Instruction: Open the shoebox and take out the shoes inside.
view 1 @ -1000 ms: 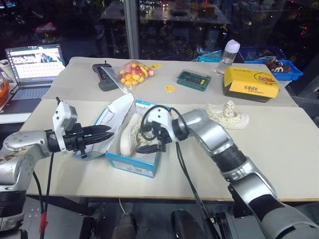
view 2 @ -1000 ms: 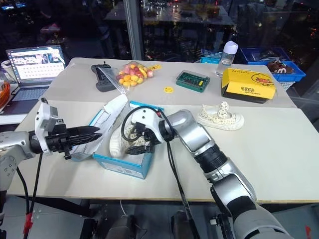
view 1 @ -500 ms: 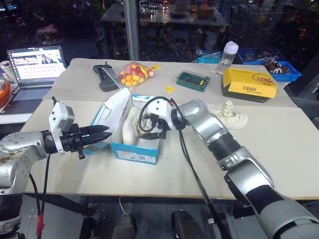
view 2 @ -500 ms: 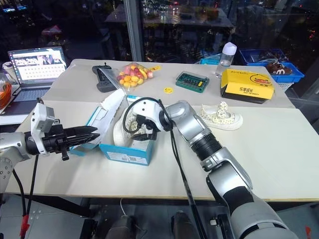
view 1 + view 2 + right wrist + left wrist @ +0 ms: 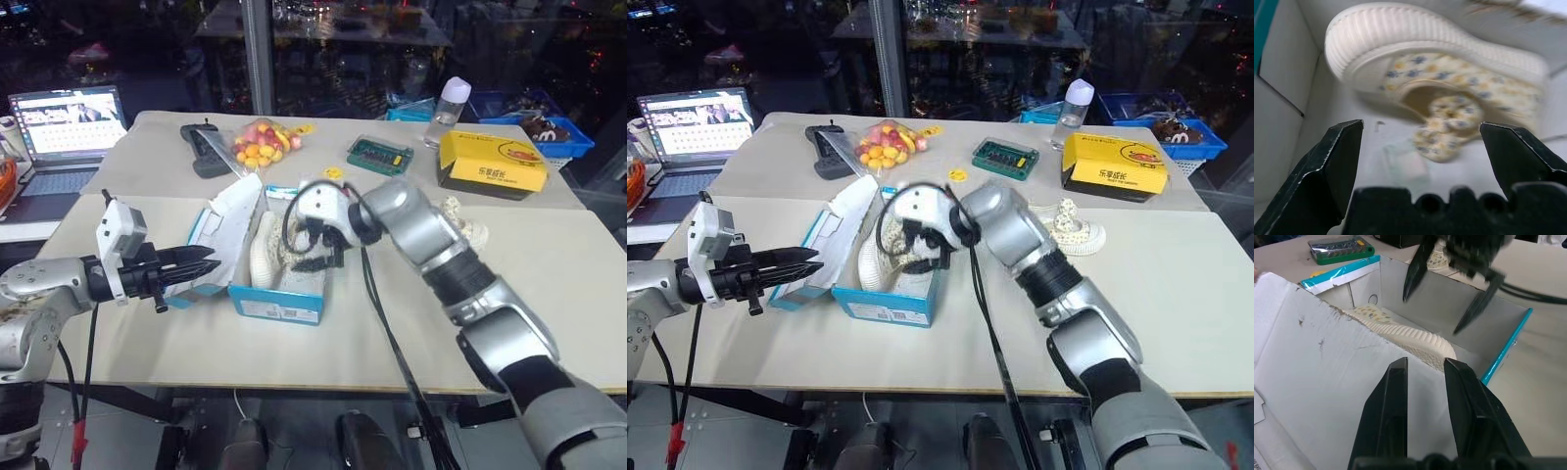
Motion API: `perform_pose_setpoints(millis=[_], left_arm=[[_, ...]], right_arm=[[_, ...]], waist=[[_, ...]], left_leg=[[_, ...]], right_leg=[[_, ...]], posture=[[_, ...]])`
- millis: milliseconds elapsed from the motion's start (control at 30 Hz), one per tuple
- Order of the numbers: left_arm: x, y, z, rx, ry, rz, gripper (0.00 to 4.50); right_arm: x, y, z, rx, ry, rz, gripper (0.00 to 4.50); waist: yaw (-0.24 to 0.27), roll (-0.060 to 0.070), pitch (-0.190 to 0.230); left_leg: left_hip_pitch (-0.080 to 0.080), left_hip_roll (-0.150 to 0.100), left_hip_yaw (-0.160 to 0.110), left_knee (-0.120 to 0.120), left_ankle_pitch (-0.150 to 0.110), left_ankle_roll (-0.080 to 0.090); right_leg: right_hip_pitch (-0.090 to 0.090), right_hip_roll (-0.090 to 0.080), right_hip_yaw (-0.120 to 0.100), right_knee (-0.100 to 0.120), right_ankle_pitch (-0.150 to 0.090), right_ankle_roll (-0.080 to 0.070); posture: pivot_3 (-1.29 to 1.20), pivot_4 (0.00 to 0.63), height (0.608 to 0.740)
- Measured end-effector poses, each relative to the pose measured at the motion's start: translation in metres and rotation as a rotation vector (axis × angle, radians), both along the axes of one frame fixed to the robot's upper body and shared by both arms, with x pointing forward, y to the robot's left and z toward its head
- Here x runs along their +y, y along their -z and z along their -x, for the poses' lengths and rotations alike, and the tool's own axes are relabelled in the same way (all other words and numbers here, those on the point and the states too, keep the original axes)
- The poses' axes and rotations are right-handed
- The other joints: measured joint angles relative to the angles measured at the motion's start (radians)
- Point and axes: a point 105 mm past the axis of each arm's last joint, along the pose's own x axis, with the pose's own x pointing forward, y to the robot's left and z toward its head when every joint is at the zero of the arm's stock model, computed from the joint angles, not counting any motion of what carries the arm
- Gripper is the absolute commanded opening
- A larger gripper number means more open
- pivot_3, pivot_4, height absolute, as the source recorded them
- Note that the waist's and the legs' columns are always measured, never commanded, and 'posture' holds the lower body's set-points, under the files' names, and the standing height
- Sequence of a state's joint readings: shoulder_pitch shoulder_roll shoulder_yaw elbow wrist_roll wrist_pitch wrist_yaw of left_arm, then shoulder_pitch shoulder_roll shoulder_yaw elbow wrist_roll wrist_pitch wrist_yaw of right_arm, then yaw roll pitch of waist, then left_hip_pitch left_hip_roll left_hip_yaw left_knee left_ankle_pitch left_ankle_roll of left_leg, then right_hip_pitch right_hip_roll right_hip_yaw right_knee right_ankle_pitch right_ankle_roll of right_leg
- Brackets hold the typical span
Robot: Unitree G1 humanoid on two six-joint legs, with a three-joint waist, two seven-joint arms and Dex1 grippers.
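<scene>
The blue shoebox (image 5: 277, 305) stands open at the table's front, its lid (image 5: 231, 227) tipped back to the left with the white inside showing. One cream shoe (image 5: 265, 249) lies on its side in the box, also seen from the wrists as the shoe (image 5: 1418, 341) and the shoe (image 5: 1436, 58). My right gripper (image 5: 312, 250) hangs open just above that shoe, holding nothing. My left gripper (image 5: 211, 265) is shut, with its tips against the lid's inside (image 5: 1327, 382). A second shoe (image 5: 1070, 228) sits on the table to the right, partly behind my right arm.
At the back are a yellow box with a black base (image 5: 493, 163), a green case (image 5: 380, 155), a bag of fruit (image 5: 260, 142), a black device (image 5: 206, 149), a bottle (image 5: 451, 100) and a blue basket (image 5: 556, 135). A laptop (image 5: 64, 127) stands at the far left.
My right gripper has shifted sideways above the shoe, still open and empty. The shoe stays in the box. The left gripper has kept its place.
</scene>
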State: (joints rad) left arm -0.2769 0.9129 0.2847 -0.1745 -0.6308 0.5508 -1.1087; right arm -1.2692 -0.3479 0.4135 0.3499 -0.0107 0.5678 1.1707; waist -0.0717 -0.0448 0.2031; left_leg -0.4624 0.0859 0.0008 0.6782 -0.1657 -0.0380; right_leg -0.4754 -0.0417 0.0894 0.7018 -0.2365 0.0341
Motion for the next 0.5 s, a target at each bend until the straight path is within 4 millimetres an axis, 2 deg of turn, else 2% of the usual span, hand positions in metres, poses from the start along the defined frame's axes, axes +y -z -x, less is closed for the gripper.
perform_pose_setpoints(millis=[67,133,300,400,500], left_arm=[[0.0,-0.001,0.0,-0.003,0.001,0.0,1.21],[-0.001,-0.001,-0.001,-0.004,0.002,0.001,1.21],[0.0,-0.001,-0.002,-0.002,-0.001,0.004,1.21],[0.0,-0.001,-0.002,-0.002,0.0,0.004,1.21],[0.0,-0.001,-0.003,-0.003,0.0,0.007,1.21]], right_arm=[[0.008,-0.03,-0.001,-0.031,-0.001,-0.061,4.47],[0.017,-0.034,-0.006,-0.009,0.016,-0.085,4.47],[0.029,0.018,-0.027,0.231,0.155,-0.09,4.47],[0.029,0.036,-0.033,0.3,0.208,-0.064,4.47],[0.031,0.04,-0.035,0.244,0.166,-0.038,4.47]], waist=[[-0.001,0.0,0.0],[-0.001,0.0,0.0],[0.002,0.0,0.0],[0.003,0.0,0.0],[0.001,0.0,0.0]], left_leg=[[0.002,0.0,0.0,-0.001,0.0,0.0],[0.002,0.001,0.0,-0.002,0.0,0.0],[-0.001,0.0,0.0,-0.001,0.0,0.0],[-0.005,0.0,0.0,0.0,0.0,0.0],[-0.004,0.0,0.0,0.0,0.0,0.0]], right_leg=[[0.001,0.0,-0.001,0.0,0.0,0.0],[0.001,0.0,-0.001,0.0,-0.001,-0.001],[0.001,0.0,-0.001,0.0,-0.001,-0.001],[-0.002,0.0,-0.001,0.0,0.0,0.001],[-0.002,0.0,-0.001,0.0,0.002,0.005]], posture=[[0.0,0.15,0.673],[0.0,0.15,0.673],[0.0,0.15,0.673],[0.0,0.15,0.673],[0.0,0.15,0.673]])
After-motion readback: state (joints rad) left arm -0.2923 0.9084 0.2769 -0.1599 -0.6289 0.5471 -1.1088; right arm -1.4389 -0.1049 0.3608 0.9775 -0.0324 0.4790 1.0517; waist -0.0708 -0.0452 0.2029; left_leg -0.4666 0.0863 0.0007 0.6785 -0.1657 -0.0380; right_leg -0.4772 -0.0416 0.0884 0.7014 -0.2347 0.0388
